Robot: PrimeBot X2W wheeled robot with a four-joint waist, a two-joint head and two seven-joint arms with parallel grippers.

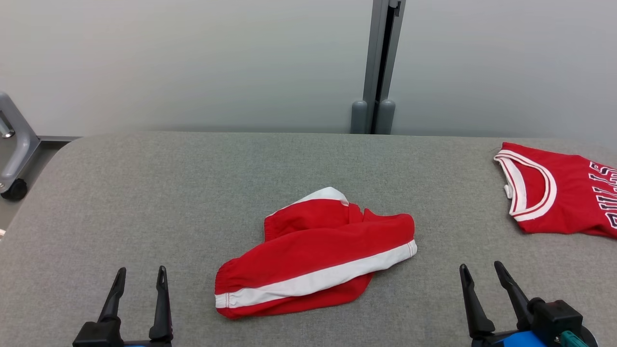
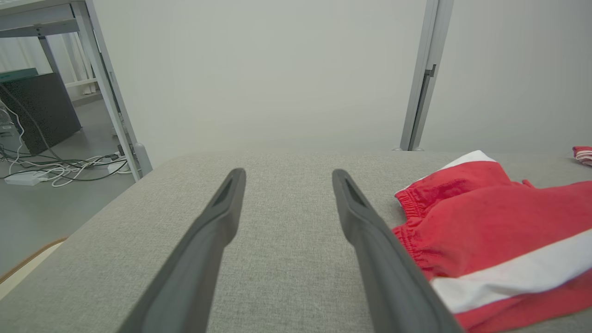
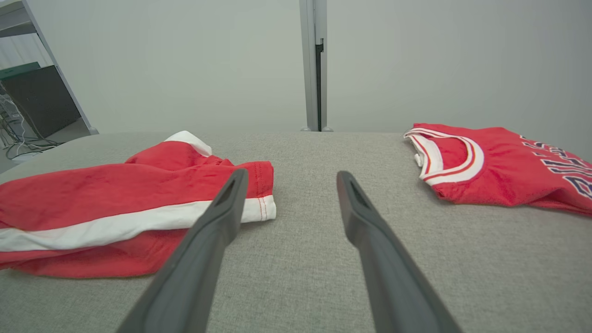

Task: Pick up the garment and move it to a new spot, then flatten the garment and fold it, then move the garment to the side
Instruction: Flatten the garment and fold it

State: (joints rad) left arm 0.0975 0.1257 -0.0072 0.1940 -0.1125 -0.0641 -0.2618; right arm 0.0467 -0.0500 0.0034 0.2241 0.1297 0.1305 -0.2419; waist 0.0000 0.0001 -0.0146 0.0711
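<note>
Head view: looks down on a grey woven table (image 1: 144, 193) with a rounded corner at far left.
Left gripper (image 1: 141, 268): near left, released, fingers spread and pointing far. Holds nothing, sits over bare table.
Right gripper (image 1: 479, 264): near right, released, fingers spread and pointing far. Holds nothing, sits over bare table.
Red shorts (image 1: 313, 250): mid-table, between the two grippers and just farther out, touching neither. Crumpled, folded loosely over itself. White side stripe runs from near left to far right. Gathered waistband at the left end, stitched hem at the right end.
Left wrist view: shorts lie right of the fingers, waistband end nearest.
Right wrist view: shorts lie left of the fingers, hem end nearest.
Far right: red jersey (image 1: 564, 202) lies flat on the table, well apart from the shorts. White-trimmed neck opening faces left, dark lettering on the chest, right part cut off by the frame edge.
Wall (image 1: 193, 62): pale panels just behind the far table edge. Grey post (image 1: 373, 67) with a dark slot, right of centre.
Floor, far left: grey frame (image 1: 19, 140) on a black caster (image 1: 14, 190). Left wrist view adds white cables (image 2: 60, 169) and a dark cabinet (image 2: 41, 111).
</note>
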